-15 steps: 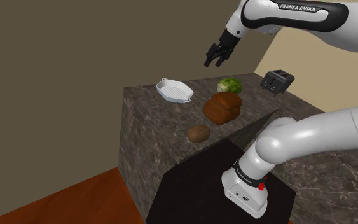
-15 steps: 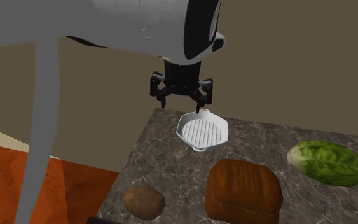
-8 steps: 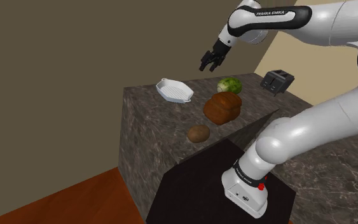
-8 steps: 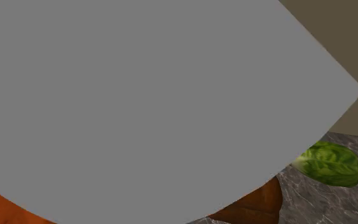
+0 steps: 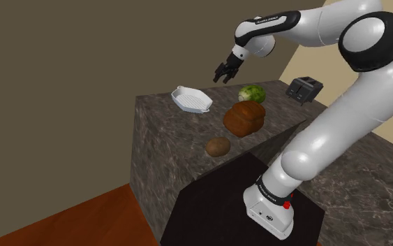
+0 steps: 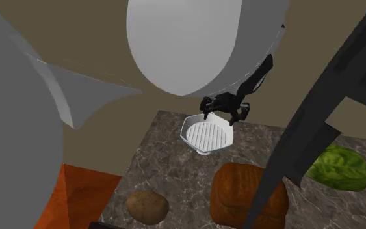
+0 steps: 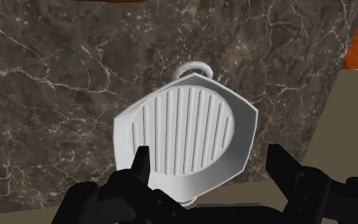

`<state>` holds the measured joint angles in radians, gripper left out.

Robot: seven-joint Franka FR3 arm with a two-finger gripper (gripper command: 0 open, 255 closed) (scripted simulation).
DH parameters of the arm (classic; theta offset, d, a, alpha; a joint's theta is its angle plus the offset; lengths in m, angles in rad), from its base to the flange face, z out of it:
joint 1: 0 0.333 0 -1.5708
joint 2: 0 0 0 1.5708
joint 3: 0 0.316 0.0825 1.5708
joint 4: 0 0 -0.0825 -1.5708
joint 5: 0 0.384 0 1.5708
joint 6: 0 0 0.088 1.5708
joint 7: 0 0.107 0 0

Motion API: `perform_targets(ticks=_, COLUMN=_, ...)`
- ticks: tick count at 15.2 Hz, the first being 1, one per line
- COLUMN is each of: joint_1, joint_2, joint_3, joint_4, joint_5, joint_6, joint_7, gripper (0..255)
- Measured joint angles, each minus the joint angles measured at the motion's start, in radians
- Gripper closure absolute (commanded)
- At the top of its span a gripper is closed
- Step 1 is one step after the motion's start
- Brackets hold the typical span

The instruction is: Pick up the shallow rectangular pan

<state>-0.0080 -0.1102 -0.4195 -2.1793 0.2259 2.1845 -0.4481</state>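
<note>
- Jaws stand wide apart and hold nothing; in the wrist view the two black fingers (image 7: pixel 143 167) sit well apart, with clear air between them and the pan.
- Pan (image 7: pixel 187 137), white and shallow with a ribbed bottom and cut corners, lies flat on the dark marbled worktop (image 7: pixel 56 95) straight beneath the jaws. Seen along them, it sits between the two fingers, and neither touches it.
- Loop handle (image 7: pixel 193 67) sticks out from the side of the pan away from the fingers.
- Shoulder view: the jaws hang in the air over the worktop (image 5: pixel 167 129), higher than the pan (image 5: pixel 192 100), apart from it and tipped down toward it.
- Second exterior view: the jaws hover just above the far rim of the pan (image 6: pixel 207 134), close to the back edge of the worktop (image 6: pixel 175 175).
- Brown loaf (image 5: pixel 243 117) rests on the worktop below the jaws, nearer the black stand (image 5: pixel 216 203) than they are.
- Potato (image 5: pixel 218 146) lies beyond the loaf, farther again from the jaws.
- Green cabbage (image 5: pixel 251 93) sits low on the side of the jaws opposite the pan, and a dark toaster (image 5: pixel 304 89) stands farther off the same way.
- Orange floor (image 5: pixel 83 216) lies far below the jaws, beside the worktop.
</note>
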Motion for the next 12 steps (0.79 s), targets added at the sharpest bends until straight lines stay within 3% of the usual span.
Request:
perform_targets(ticks=6, joint_1=-0.036, joint_2=0.268, joint_3=-0.034, joint_4=0.173, joint_5=0.201, joint_6=0.001, joint_7=-0.179, gripper=0)
perform_targets(ticks=12, joint_1=-0.134, joint_2=0.539, joint_3=-0.002, joint_4=0.397, joint_5=0.367, joint_6=-0.047, joint_7=-0.303, gripper=0)
